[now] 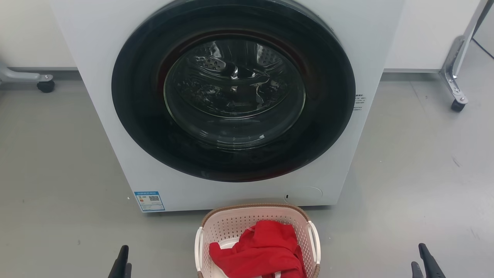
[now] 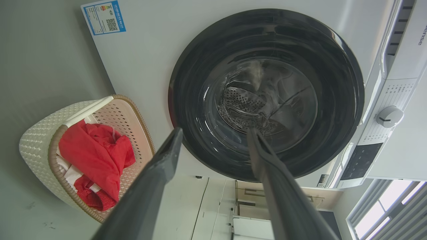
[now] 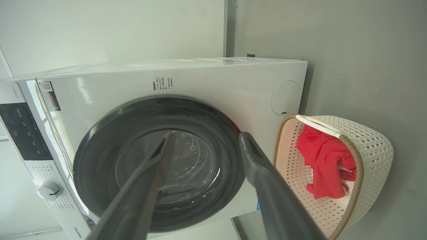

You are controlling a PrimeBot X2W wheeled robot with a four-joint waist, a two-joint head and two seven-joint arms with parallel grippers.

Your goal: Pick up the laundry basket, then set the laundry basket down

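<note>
we see laundry basket (image 1: 231,226) on grey floor (image 1: 58,173), just before washing machine (image 1: 96,96), red garment (image 1: 262,247) inside. our left gripper (image 2: 215,130), right gripper (image 3: 207,134): jaws spread wide, empty, flanking basket, well apart from it.

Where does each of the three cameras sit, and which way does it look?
Head view: on the head, looking forward and down at the washing machine and laundry basket; left gripper and right gripper tips at the bottom corners.
Left wrist view: on the left wrist, rolled sideways, looking along its open fingers at the machine's door.
Right wrist view: on the right wrist, rolled the other way, open fingers towards the same door.
Shared: both wrist views show the basket holding a red garment.
</note>
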